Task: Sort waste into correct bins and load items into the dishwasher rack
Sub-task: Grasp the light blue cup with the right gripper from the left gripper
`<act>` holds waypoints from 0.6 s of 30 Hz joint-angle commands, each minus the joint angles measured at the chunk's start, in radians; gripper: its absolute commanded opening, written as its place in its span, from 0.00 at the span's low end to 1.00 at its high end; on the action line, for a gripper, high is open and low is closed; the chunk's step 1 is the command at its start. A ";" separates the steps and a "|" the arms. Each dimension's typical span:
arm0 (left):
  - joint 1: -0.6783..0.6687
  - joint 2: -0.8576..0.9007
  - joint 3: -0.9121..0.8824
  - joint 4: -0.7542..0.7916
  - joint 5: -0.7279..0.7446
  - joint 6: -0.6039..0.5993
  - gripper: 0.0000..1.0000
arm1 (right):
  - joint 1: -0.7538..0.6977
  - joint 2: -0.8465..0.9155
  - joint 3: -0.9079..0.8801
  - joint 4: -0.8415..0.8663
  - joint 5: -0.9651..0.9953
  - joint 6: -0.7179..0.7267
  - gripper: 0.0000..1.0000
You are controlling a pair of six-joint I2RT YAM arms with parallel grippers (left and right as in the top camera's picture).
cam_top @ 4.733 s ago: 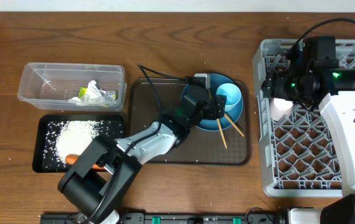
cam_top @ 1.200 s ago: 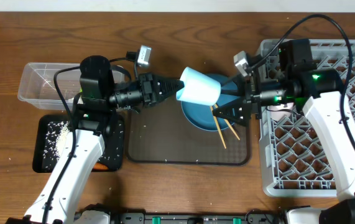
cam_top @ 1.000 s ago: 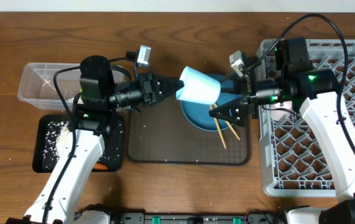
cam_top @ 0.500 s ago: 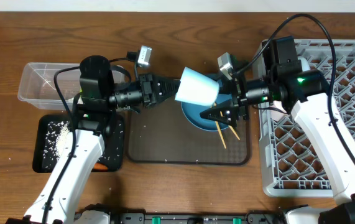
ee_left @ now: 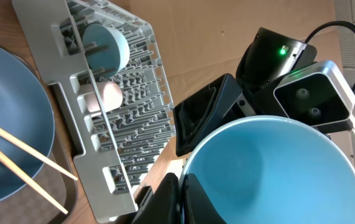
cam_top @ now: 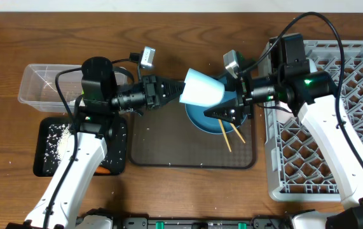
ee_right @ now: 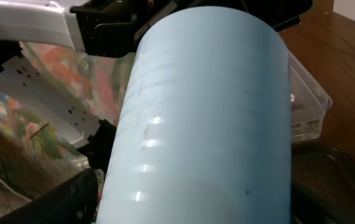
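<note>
The light blue cup (cam_top: 201, 90) hangs on its side in the air above the blue plate (cam_top: 205, 119). My left gripper (cam_top: 180, 91) is shut on its rim; in the left wrist view both fingers pinch the cup's (ee_left: 270, 168) wall. My right gripper (cam_top: 222, 109) has come in from the rack side. In the right wrist view the cup (ee_right: 208, 124) fills the space between its jaws, and one finger (ee_right: 71, 199) lies against the cup's side. The wooden chopsticks (cam_top: 232, 132) rest across the plate. The grey dishwasher rack (cam_top: 321, 146) stands at the right, with a pink cup (ee_left: 102, 96) in it.
The brown serving tray (cam_top: 187, 149) lies under the plate. At the left are the clear tub (cam_top: 47, 83) and the black tray (cam_top: 54, 146) with rice grains and an orange carrot (cam_top: 105, 170). A pale round bowl or cup (ee_left: 106, 43) also sits in the rack (ee_left: 133, 106).
My right gripper has moved left up to the cup and its jaws are still open around it. The left arm and the cup have risen from the plate.
</note>
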 commanded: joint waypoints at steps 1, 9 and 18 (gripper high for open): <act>0.000 0.005 -0.007 0.001 0.010 0.007 0.06 | 0.000 -0.010 0.018 0.002 -0.049 0.007 0.80; 0.000 0.005 -0.007 0.001 0.010 0.007 0.06 | 0.000 -0.010 0.018 0.003 -0.045 0.006 0.62; -0.019 0.006 -0.009 -0.014 0.051 0.037 0.06 | -0.019 -0.010 0.018 0.018 -0.041 0.007 0.47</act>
